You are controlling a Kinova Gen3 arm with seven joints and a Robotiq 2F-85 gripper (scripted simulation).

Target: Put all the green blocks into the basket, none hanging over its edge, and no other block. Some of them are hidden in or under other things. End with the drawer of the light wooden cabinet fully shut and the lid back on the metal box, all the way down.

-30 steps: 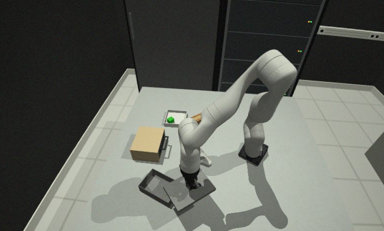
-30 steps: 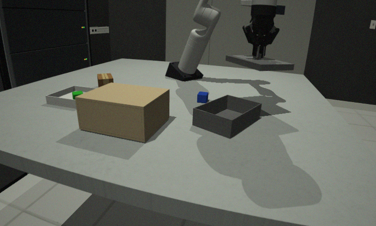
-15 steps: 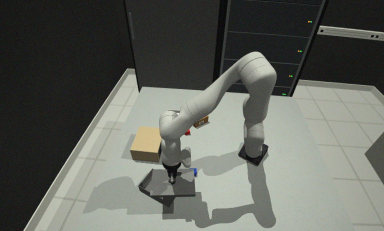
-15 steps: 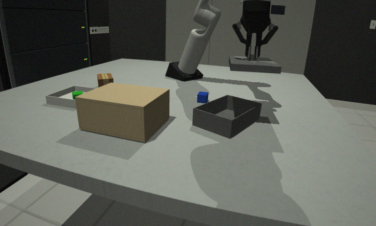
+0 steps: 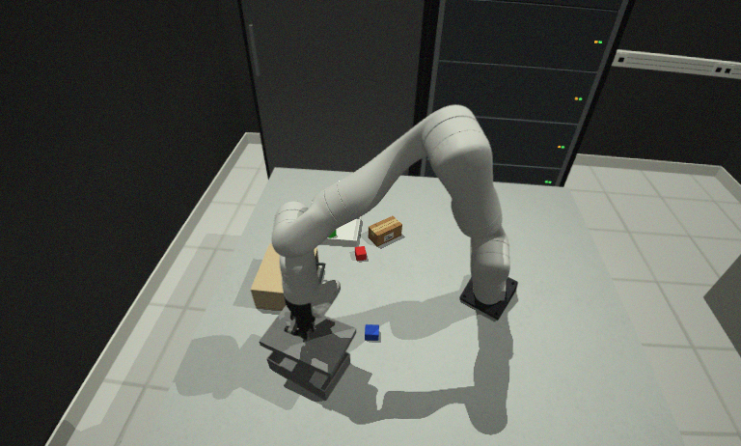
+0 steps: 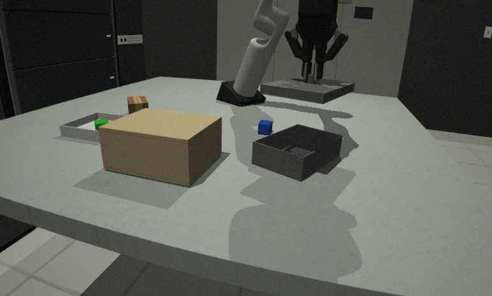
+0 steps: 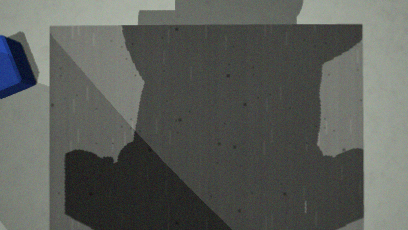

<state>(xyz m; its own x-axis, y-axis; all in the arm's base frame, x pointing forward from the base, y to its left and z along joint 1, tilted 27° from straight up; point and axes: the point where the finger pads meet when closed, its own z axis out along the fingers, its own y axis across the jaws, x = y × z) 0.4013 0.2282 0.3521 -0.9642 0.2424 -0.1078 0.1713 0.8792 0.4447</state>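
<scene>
My gripper (image 5: 302, 334) (image 6: 312, 76) is shut on the small knob of the dark grey lid (image 5: 329, 339) (image 6: 295, 91) (image 7: 225, 100). The lid hangs level above the open dark metal box (image 5: 336, 377) (image 6: 277, 159), apart from it. I see no block in the visible part of the box; the rest of its inside is hidden. One green block (image 5: 332, 234) (image 6: 101, 123) sits inside the white basket (image 5: 343, 241) (image 6: 79, 136), which the arm and cabinet partly hide. The light wooden cabinet (image 5: 268, 276) (image 6: 159, 125) has its drawer front mostly hidden by my arm.
A blue block (image 5: 371, 332) (image 6: 265, 127) (image 7: 10, 67) lies on the table near the metal box. A red block (image 5: 360, 253) lies between the basket and the arm base. A brown taped carton (image 5: 385, 231) (image 6: 137, 104) stands beside the basket.
</scene>
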